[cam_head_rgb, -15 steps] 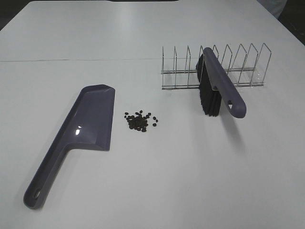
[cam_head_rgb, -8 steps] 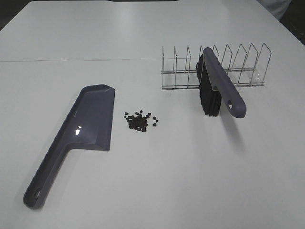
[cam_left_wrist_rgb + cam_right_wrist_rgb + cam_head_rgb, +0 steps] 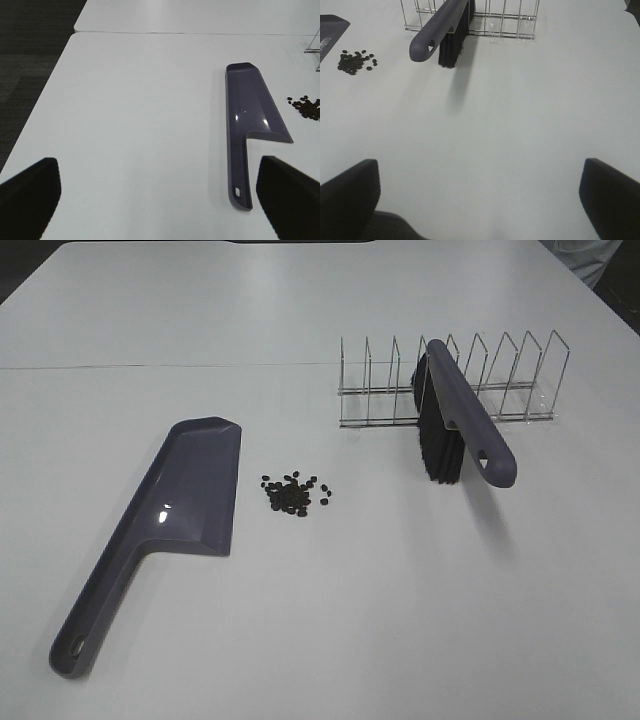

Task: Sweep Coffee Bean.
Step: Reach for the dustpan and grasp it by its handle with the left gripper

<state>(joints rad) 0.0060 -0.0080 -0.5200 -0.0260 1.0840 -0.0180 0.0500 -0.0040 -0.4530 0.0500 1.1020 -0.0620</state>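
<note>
The coffee beans (image 3: pixel 293 493) lie in a loose dark cluster on the white table, just right of the grey-purple dustpan (image 3: pixel 190 490), which lies flat with its handle toward the front. The matching brush (image 3: pixel 465 425) with black bristles leans in the wire rack (image 3: pixel 500 380). Neither gripper shows in the exterior view. In the left wrist view the left gripper (image 3: pixel 160 200) is open and empty, short of the dustpan (image 3: pixel 250 105) and the beans (image 3: pixel 307 107). In the right wrist view the right gripper (image 3: pixel 480 200) is open and empty, well short of the brush (image 3: pixel 440 30) and the beans (image 3: pixel 355 60).
The wire rack (image 3: pixel 505 20) stands behind the brush at the back right. A seam in the table (image 3: pixel 150 365) runs across the far side. The table's left edge and dark floor (image 3: pixel 30 60) show in the left wrist view.
</note>
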